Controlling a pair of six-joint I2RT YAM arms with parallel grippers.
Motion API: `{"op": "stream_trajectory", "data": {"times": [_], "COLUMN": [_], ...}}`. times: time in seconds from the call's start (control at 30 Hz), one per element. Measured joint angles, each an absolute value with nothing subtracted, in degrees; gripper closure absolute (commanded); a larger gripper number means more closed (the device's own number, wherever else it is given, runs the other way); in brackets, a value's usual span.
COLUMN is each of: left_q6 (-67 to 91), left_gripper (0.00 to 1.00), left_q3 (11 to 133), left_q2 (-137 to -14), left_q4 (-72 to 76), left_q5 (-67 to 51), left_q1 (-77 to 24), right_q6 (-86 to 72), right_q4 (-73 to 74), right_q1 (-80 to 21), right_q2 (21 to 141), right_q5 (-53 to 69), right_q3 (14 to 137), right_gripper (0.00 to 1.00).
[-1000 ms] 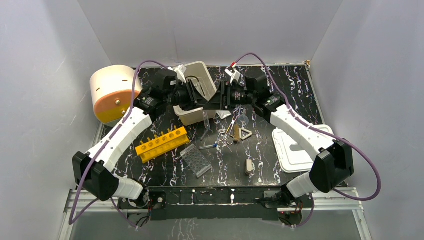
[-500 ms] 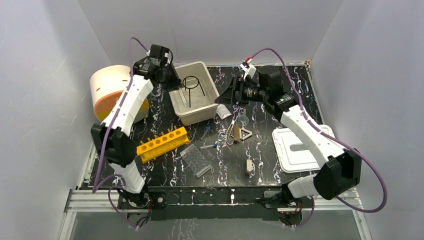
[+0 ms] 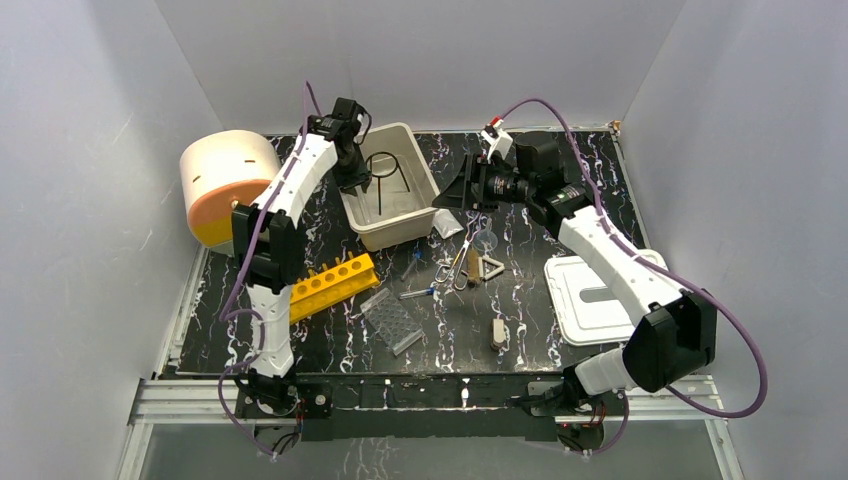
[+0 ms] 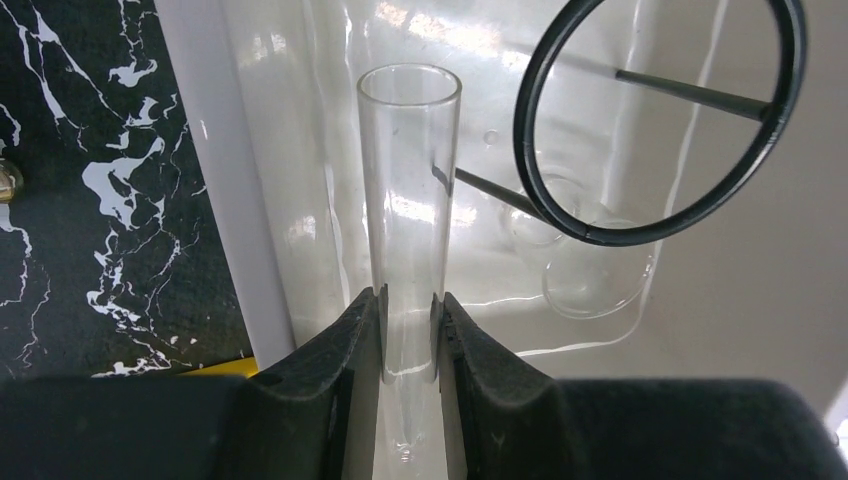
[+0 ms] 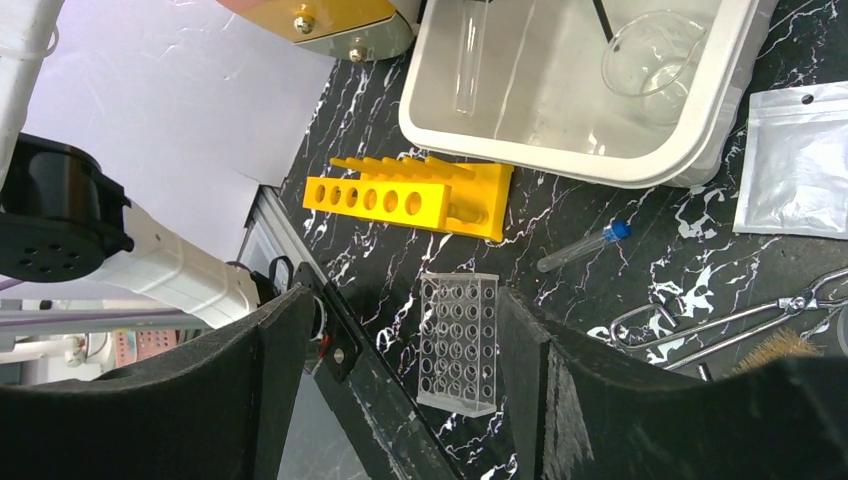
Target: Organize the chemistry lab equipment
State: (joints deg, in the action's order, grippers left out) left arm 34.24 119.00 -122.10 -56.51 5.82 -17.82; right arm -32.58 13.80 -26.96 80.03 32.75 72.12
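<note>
L claw (image 4: 408, 312) grips clear tube (image 4: 409, 170), seen only in wrist cam; R claw (image 5: 400, 330) wide.

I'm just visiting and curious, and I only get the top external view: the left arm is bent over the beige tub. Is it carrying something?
Observer: Yes. The left wrist view shows the left jaws shut on a clear test tube, above the tub.
Visitor: Is only the black wire stand in that tub?
Observer: No. The right wrist view shows a clear round dish lying in it too.
Visitor: And the right jaws?
Observer: Their wrist view shows them open, holding nothing.
</note>
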Motion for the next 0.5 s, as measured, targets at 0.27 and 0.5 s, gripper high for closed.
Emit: {"op": "stream_trajectory", "data": {"times": [0.27,0.5], "left_q6": [33.43,31.81], "left_gripper": [1.0,1.0], "left_q3": [119.0,112.53], "left_q2": [-122.52,-116.53], "left_q4": [-56.97,-51.88], "left_q5": [5.98,2.79], "left_q1": [-17.8,-17.78], "right_q6": [-32.42,-31.05], "right_q4": [13.78,13.8], "right_q1": [-26.3,-26.26], "right_q2": [80.9,82.19], "right_q5": [32.93,32.91], "right_q3": [72.12,72.12], "right_gripper": [0.25,0.25]}}
